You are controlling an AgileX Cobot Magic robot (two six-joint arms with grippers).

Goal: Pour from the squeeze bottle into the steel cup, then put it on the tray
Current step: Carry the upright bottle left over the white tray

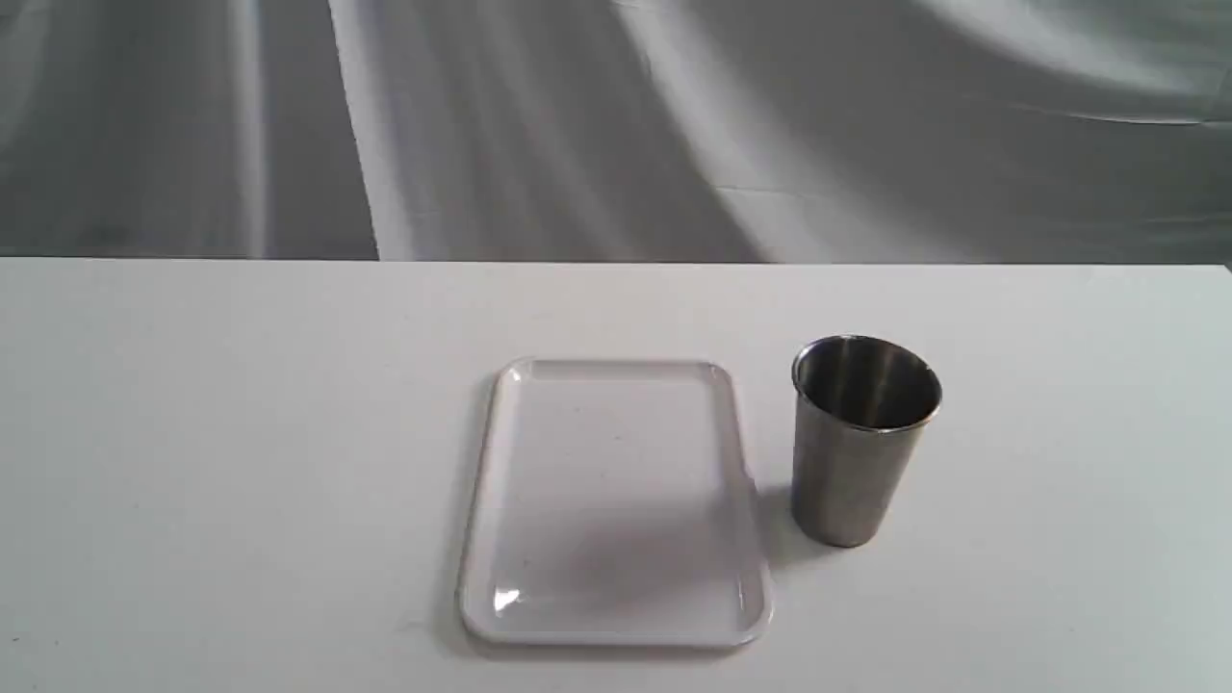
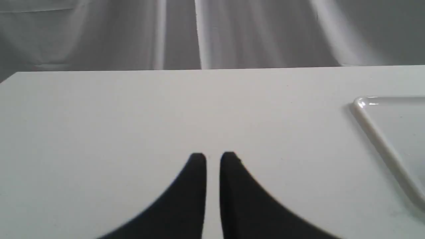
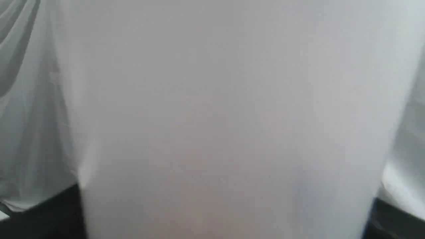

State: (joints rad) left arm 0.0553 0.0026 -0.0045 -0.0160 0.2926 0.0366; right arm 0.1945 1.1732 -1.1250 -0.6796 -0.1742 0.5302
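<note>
The steel cup (image 1: 859,452) stands upright on the white table, just right of the white tray (image 1: 616,481), which holds nothing. Neither arm nor the squeeze bottle shows in the exterior view. The right wrist view is filled by a blurred whitish cylinder with a faint amber tint low down, the squeeze bottle (image 3: 225,116); my right gripper (image 3: 219,215) is shut on it, one dark finger showing on each side. Cap and nozzle are out of view. My left gripper (image 2: 213,157) hovers shut over bare table, with a corner of the tray (image 2: 382,139) off to one side.
The white table (image 1: 241,433) ends at a far edge in front of a grey draped cloth backdrop (image 1: 616,125). Nothing else stands on the table in these views.
</note>
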